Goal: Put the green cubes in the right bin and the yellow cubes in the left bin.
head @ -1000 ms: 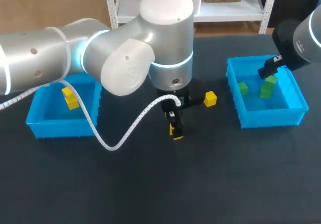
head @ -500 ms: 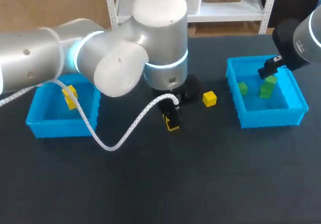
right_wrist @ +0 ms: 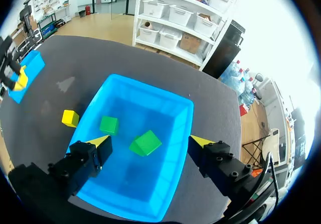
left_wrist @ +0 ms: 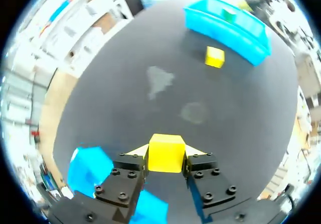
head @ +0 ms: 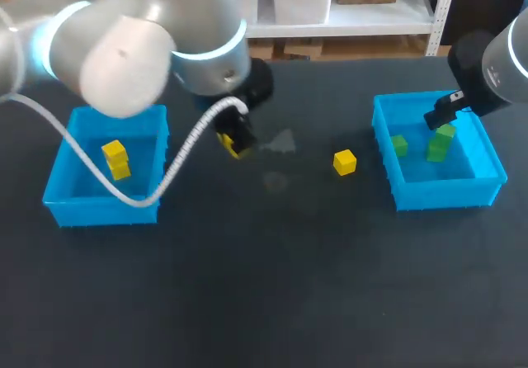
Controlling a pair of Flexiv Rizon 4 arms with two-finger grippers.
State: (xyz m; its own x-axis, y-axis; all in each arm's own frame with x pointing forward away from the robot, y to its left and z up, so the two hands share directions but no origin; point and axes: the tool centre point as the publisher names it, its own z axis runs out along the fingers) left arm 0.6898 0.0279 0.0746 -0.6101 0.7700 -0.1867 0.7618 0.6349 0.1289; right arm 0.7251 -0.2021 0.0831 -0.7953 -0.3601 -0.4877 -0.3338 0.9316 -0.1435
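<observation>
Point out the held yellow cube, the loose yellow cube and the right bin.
held yellow cube (left_wrist: pixel 166 153), left wrist view, front face.
loose yellow cube (head: pixel 345 162), head view, top face.
right bin (head: pixel 450 195), head view, near wall.

Bright, even room light leaves pale sheen on the table (head: pixel 280 142).

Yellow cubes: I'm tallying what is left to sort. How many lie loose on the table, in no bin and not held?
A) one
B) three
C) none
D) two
A: only the loose yellow cube lies on the table, near the right bin; the held yellow cube is clamped in the left arm's jaws, and the other yellow cubes are in the left bin.
</observation>
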